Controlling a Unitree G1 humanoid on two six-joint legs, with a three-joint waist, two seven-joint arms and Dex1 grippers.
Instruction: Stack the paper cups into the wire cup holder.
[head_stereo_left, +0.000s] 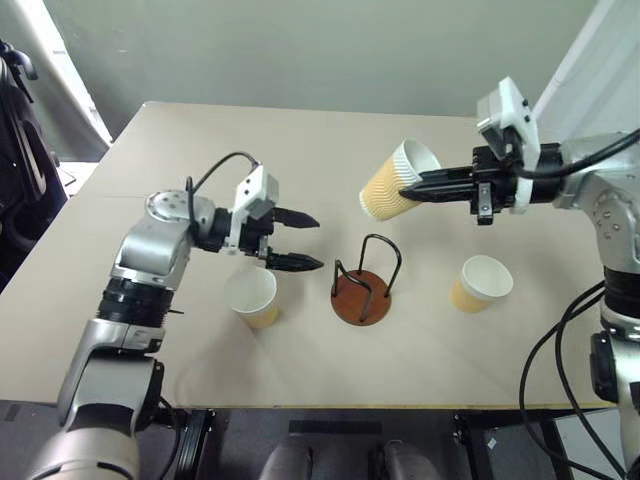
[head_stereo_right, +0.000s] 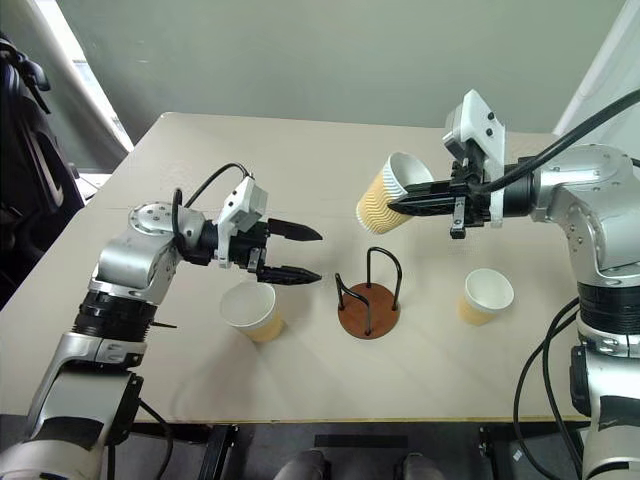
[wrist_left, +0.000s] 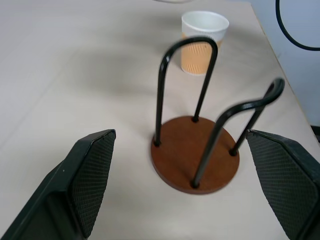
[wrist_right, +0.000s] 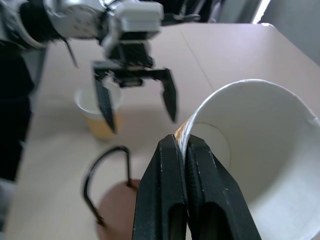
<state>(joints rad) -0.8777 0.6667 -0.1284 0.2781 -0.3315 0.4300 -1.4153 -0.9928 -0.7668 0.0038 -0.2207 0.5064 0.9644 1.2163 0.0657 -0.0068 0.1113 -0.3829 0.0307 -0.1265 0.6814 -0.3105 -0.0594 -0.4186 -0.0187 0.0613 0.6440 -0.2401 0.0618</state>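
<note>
My right gripper (head_stereo_left: 408, 190) is shut on the rim of a paper cup (head_stereo_left: 392, 184), which hangs tilted in the air above the table, up and to the right of the wire cup holder (head_stereo_left: 362, 284). In the right wrist view the fingers (wrist_right: 186, 190) pinch the cup's wall (wrist_right: 260, 165). The holder stands on the table's front middle, its brown base (wrist_left: 195, 152) bare between black wire loops. My left gripper (head_stereo_left: 300, 240) hovers open just left of the holder, above a second paper cup (head_stereo_left: 254, 296) standing upright. A third cup (head_stereo_left: 480, 283) stands upright to the holder's right.
The beige table (head_stereo_left: 300, 150) has open surface behind the holder. Its front edge (head_stereo_left: 330, 405) runs close below the cups. Black cables (head_stereo_left: 560, 340) hang beside my right arm at the table's right edge.
</note>
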